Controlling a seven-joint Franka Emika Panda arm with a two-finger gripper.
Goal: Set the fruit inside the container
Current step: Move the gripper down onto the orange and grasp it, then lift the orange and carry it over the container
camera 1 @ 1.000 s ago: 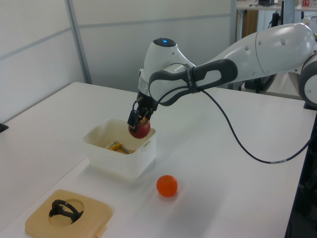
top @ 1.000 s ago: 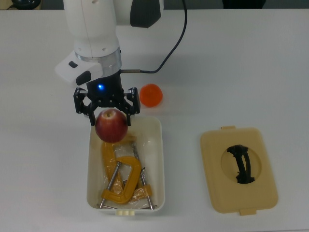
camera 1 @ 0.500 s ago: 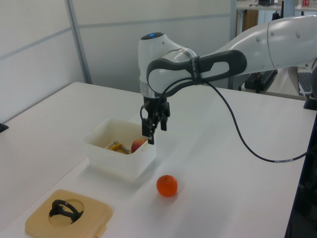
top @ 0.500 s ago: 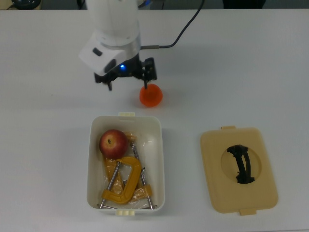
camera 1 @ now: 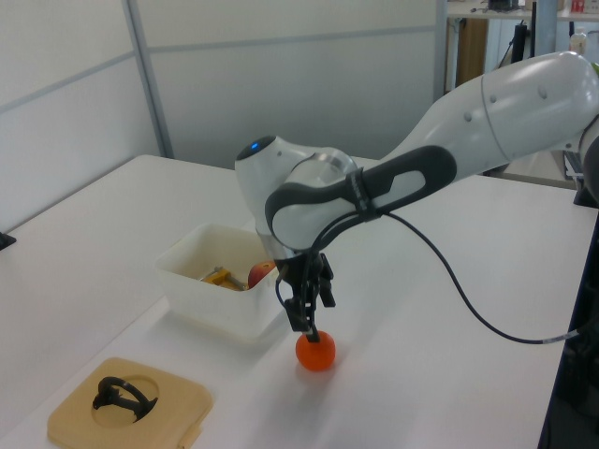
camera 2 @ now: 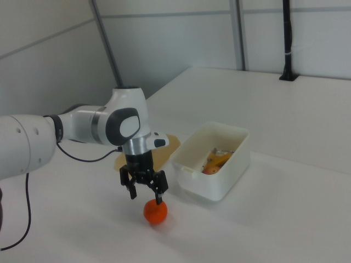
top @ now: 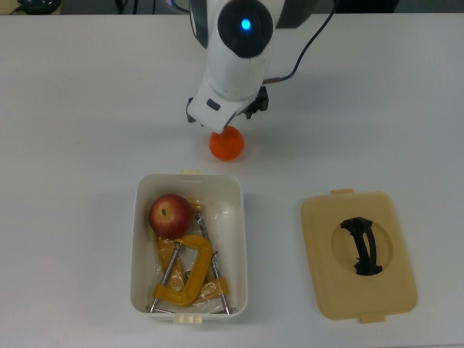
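Note:
The dark red apple (top: 170, 214) lies inside the white container (top: 243, 239), at its end nearest the arm, on top of yellow-orange C-clamps (top: 185, 274). The orange fruit (top: 227, 143) sits on the table just outside that end of the container. My gripper (camera 2: 146, 195) hangs open above and a little to one side of the orange fruit (camera 2: 156, 212), fingertips just above its top and holding nothing. In the top view the arm's wrist covers the gripper. In the left view the gripper (camera 1: 309, 321) points down at the orange fruit (camera 1: 316, 353), beside the container (camera 1: 225, 297).
A flat tan lid (top: 359, 254) with a black handle lies on the table at the top view's right of the container. The arm's black cable runs off toward the top view's upper edge. White tabletop surrounds everything.
The gripper let the apple go into the container, then moved away from it, over to the orange fruit, and came down close above it.

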